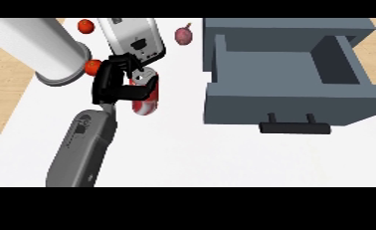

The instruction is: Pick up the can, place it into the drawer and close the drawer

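red-and-white cylindrical metal can looks light, stiff and slippery; black left hand curls round its middle, the soundest hold.

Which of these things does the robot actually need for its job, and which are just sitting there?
Needed for the job:
- can, with the left hand curled round it
- open drawer

Just lying about:
- far red ball
- near red ball, beside the cylinder
- purple round thing
- big white cylinder
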Available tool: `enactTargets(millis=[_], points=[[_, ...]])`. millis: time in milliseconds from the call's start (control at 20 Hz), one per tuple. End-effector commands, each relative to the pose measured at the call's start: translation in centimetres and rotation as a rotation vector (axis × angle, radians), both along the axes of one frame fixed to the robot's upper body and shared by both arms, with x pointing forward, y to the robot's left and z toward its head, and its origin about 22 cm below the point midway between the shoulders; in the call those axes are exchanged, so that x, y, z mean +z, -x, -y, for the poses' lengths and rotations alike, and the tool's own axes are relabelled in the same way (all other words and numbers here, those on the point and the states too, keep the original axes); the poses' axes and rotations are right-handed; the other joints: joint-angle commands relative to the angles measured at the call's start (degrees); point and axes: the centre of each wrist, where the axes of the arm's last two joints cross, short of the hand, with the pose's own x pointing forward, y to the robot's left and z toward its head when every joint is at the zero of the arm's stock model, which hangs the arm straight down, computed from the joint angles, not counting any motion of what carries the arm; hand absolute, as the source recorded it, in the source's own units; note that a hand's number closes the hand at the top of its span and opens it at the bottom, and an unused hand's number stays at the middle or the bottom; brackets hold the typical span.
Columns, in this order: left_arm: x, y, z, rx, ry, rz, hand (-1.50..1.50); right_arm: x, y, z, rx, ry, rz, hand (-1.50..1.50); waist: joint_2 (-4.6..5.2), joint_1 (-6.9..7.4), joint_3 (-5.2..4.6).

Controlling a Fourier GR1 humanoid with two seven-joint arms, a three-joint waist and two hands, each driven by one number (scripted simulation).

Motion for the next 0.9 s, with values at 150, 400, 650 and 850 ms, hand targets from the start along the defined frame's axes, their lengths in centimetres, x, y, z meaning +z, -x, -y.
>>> enactTargets(millis=[150, 400, 650, 850], points=[[7.2, 1.5, 6.0, -0.057, -0.003, 0.0, 1.5, -0.1, 1.0, -0.3, 0.009, 0.003, 0.025, -1.5, 0.24, -0.82, -0.05], [11.9, 0.3, 9.7, -0.058, -0.063, 0.045, 1.5, 0.0, 0.6, -1.0, 0.02, 0.008, 0.006, -1.5, 0.49, -1.31, -0.07], [15.5, -0.8, 13.5, -0.07, -0.074, 0.066, 1.5, -0.9, -0.4, 0.7, 0.024, 0.006, 0.015, -1.5, 0.61, -1.8, -0.06], [18.5, -2.0, 14.8, -0.088, -0.069, 0.08, 1.5, 0.2, 0.2, -0.1, 0.008, -0.016, -0.004, -1.5, 0.63, -1.78, -0.08]])
